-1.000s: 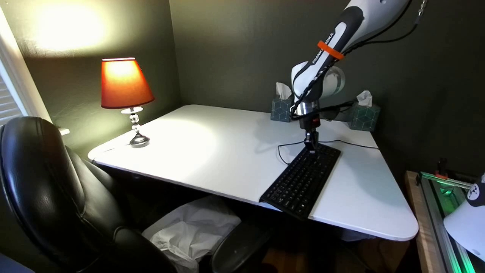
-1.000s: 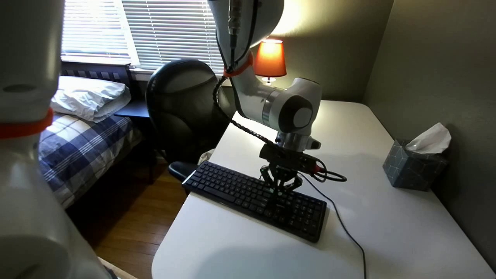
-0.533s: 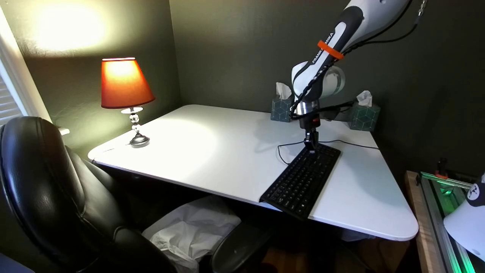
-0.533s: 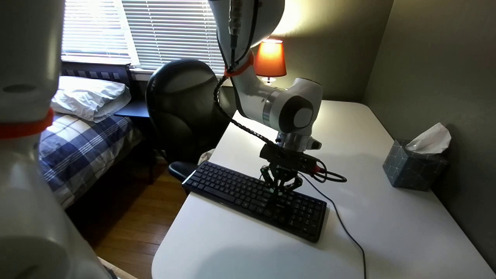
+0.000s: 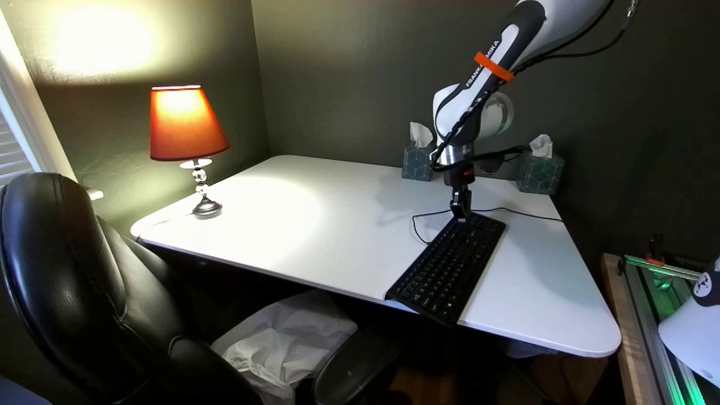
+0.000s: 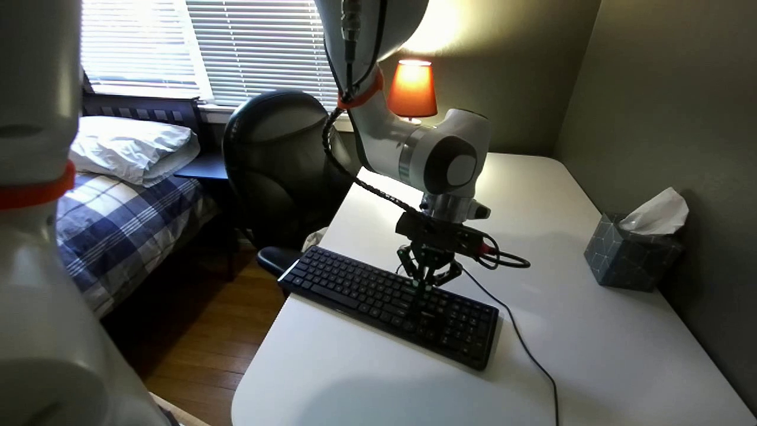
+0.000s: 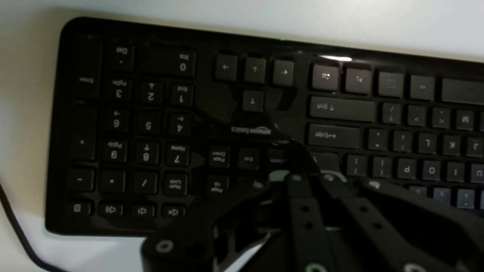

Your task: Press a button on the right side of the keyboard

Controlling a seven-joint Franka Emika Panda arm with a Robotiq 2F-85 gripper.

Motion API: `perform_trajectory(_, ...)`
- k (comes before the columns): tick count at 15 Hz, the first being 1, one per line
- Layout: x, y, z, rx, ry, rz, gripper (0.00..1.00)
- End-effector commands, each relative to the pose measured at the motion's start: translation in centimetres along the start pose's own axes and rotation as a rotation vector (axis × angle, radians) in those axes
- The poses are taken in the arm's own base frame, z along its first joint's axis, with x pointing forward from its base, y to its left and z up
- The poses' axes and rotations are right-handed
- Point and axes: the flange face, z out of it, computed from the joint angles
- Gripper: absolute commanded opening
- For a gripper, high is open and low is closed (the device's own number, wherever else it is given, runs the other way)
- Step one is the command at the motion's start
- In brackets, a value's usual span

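Observation:
The black keyboard [image 5: 450, 270] lies flat on the white desk, one end reaching the desk's front edge. It also shows in an exterior view [image 6: 355, 290]. In the wrist view the keyboard [image 7: 148, 124] appears upside down, number pad at left. My gripper [image 6: 423, 285] points down over the number-pad half, fingers brought together and holding nothing. In the wrist view the gripper [image 7: 315, 176] covers the area between the Page Up/End key group and the main letter block. In an exterior view the gripper [image 5: 461, 218] sits just above the keyboard's far end. Whether it touches a key is unclear.
A thin black cable [image 6: 532, 352] runs behind the keyboard across the desk. Two tissue boxes [image 5: 417, 163] [image 5: 541, 175] stand at the back. An orange lamp [image 5: 185, 126] stands at the desk's far corner. A black chair [image 5: 62, 270] is at the front.
My gripper has risen slightly from the keys in the last half second, with the arm lifting too. It was nearly still before that. The keyboard has not moved.

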Motion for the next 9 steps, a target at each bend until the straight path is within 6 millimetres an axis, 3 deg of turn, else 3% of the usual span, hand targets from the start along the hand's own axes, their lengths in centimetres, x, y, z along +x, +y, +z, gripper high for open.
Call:
perform_trajectory(1, -1.7, -1.3, -2.2, -0.042, 0.038, -0.011, 0.33)
perform_trajectory(9, -4.1, -2.1, -6.9, -0.163, 0.091, 0.024, 0.95)
